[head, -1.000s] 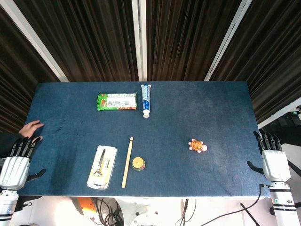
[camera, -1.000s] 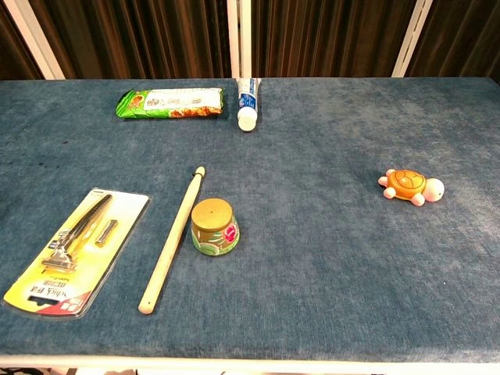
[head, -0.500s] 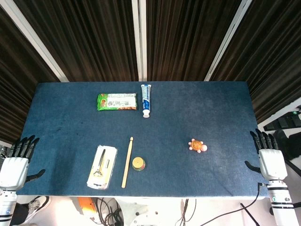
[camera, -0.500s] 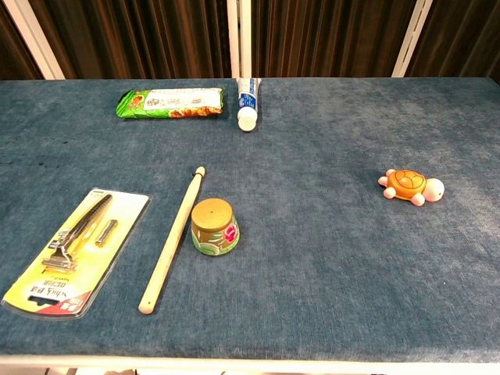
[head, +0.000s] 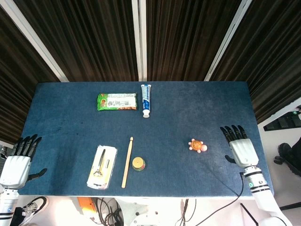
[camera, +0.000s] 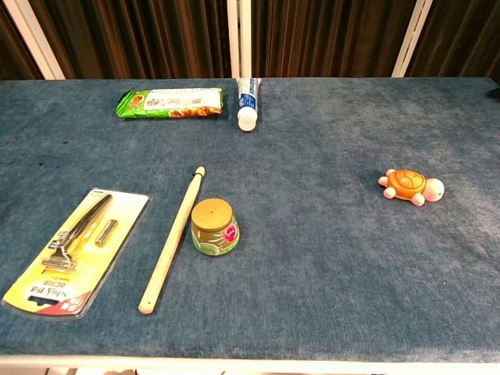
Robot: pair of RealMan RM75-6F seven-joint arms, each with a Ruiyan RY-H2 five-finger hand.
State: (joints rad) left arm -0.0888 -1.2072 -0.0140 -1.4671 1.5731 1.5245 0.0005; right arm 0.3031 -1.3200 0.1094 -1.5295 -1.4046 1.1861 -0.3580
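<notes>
In the head view my right hand (head: 240,147) hovers over the table's right part, fingers spread and empty, a little right of an orange toy turtle (head: 198,146) (camera: 412,186). My left hand (head: 19,161) stays off the table's left front corner, fingers apart, holding nothing. Nearest to it lies a packaged razor (head: 102,166) (camera: 74,248). Beside that lie a wooden stick (head: 127,161) (camera: 173,237) and a small gold-lidded jar (head: 138,163) (camera: 215,226). Only my right hand's fingertips show in the chest view, at the right edge.
A green snack packet (head: 117,101) (camera: 169,102) and a toothpaste tube (head: 146,100) (camera: 248,102) lie at the back of the blue table (head: 202,108). Dark slatted wall stands behind. Cables hang below the front edge.
My right hand has moved left from beside the table's right edge to over the table, toward the turtle. A person's hand seen at the left edge a second ago is gone.
</notes>
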